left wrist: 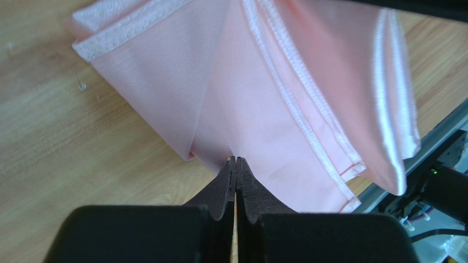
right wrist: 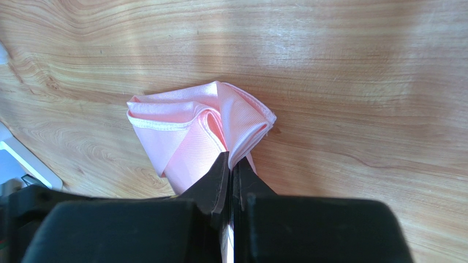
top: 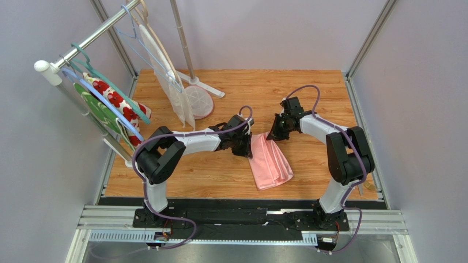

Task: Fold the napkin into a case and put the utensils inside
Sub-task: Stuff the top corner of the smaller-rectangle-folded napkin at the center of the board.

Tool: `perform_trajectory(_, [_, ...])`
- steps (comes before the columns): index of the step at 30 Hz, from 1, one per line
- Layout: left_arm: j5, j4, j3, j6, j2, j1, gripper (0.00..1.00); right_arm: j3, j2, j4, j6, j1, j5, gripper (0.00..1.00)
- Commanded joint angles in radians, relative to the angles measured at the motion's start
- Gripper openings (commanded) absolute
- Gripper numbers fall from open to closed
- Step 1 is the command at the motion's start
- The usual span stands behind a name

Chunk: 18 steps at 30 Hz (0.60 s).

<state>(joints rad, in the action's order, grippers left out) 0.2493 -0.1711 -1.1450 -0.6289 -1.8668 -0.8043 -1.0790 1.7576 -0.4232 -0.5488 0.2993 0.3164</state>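
While napkin lies folded, right gripper pinches it.

Plain light-pink napkin on a light-brown, wood-grained table.
Far left of the napkin hang 2 cloths: a white cloth with red flowers and a green cloth.

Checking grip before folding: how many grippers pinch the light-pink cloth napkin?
1. The left gripper is shut and empty at the far left edge of the light-pink cloth napkin; the right gripper pinches its far tip.

Pink napkin, folded, lifted at far end
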Motion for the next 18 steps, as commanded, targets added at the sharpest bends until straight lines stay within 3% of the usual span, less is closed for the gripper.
perform_trajectory(1, [0.001,0.139,0.024,-0.058,-0.026,-0.010,0.00,-0.055,-0.026,-0.022,0.006,0.029,-0.040,0.00])
perform_trajectory(15, [-0.007,0.254,0.051,-0.112,-0.074,-0.018,0.00,-0.101,-0.029,-0.154,-0.060,0.236,-0.474,0.01])
perform_trajectory(18, [-0.016,0.288,0.057,-0.120,-0.083,-0.018,0.00,-0.055,-0.032,-0.097,-0.105,0.247,-0.418,0.04])
